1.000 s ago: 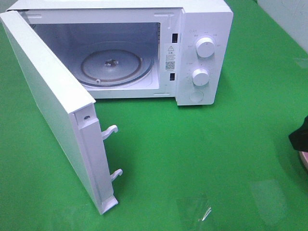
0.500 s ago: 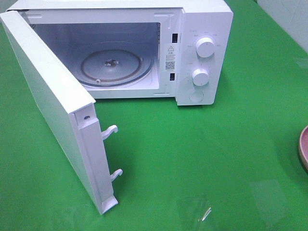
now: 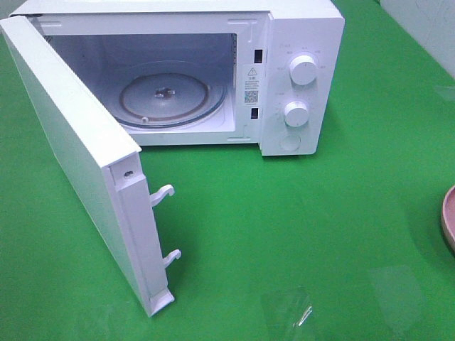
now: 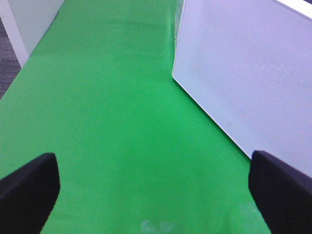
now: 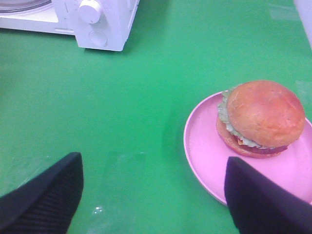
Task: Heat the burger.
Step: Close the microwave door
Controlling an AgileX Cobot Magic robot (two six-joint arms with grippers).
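The burger (image 5: 261,118) sits on a pink plate (image 5: 204,146) in the right wrist view, ahead of my right gripper (image 5: 153,200), whose black fingers are spread wide and empty. Only the plate's edge (image 3: 448,217) shows at the right border of the high view; the burger is out of that view. The white microwave (image 3: 298,42) stands at the back with its door (image 3: 78,153) swung open and a glass turntable (image 3: 170,96) inside. My left gripper (image 4: 153,187) is open and empty above the green cloth, beside the door's outer face (image 4: 243,73).
The green cloth (image 3: 284,227) covers the table. The microwave's control panel carries two knobs (image 3: 303,69) and a button (image 3: 289,143). The open door juts toward the front. A pale wall panel (image 4: 29,19) borders the table's edge in the left wrist view.
A dark shape at the right edge of the high view one second ago has withdrawn out of sight, uncovering the pink plate's edge. Nothing else has moved.
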